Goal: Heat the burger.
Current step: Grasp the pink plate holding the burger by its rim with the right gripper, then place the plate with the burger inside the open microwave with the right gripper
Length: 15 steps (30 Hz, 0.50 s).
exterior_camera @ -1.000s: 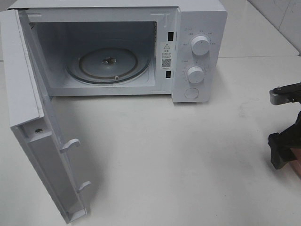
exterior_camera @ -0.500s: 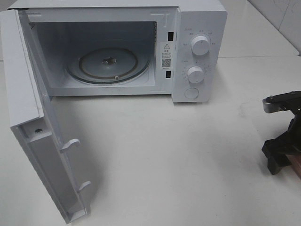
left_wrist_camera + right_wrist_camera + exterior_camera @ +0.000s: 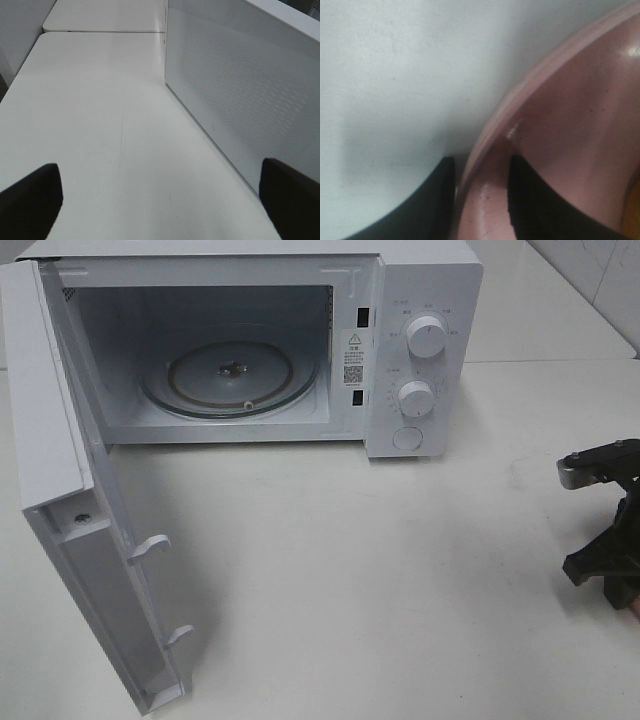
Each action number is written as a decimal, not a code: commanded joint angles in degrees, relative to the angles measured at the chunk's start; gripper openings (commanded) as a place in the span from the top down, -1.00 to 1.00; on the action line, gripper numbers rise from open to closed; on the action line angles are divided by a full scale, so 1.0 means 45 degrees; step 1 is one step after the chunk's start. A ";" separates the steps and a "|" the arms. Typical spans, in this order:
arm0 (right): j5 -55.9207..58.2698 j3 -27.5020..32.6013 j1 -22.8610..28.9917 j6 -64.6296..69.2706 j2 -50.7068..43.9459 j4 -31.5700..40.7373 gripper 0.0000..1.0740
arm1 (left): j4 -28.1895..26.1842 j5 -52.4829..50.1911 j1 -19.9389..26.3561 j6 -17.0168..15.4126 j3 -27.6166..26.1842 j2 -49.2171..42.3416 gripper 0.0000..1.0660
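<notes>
My right gripper is partly open around the rim of a round pink plate, with one finger outside the rim and the other inside. A golden-brown sliver at the picture's edge may be the burger; the rest of it is out of view. In the exterior view the right gripper is low over the table at the far right edge. My left gripper is open and empty, out of the exterior view.
A white microwave stands at the back with its door swung wide open to the left. Its glass turntable is bare. The left wrist view shows the door's outer face close by.
My right gripper has moved down toward the table at the far right edge. The microwave has not moved.
</notes>
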 commanded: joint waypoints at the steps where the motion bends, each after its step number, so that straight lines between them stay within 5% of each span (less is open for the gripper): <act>1: 0.0115 0.0064 -0.0064 0.0089 0.0076 -0.0293 0.66 | -0.0051 -0.0191 0.0038 0.0000 0.0025 -0.0242 -0.88; 3: 0.0102 0.0064 -0.0064 0.0089 0.0076 -0.0369 0.93 | -0.0051 -0.0191 0.0038 0.0000 0.0025 -0.0242 -0.88; 5: 0.0051 0.0064 -0.0064 0.0089 0.0076 -0.0369 1.00 | -0.0051 -0.0191 0.0038 0.0000 0.0025 -0.0242 -0.88; 15: 0.0471 0.0038 0.0140 0.0942 0.0038 -0.0497 1.00 | -0.0051 -0.0191 0.0038 0.0000 0.0025 -0.0242 -0.88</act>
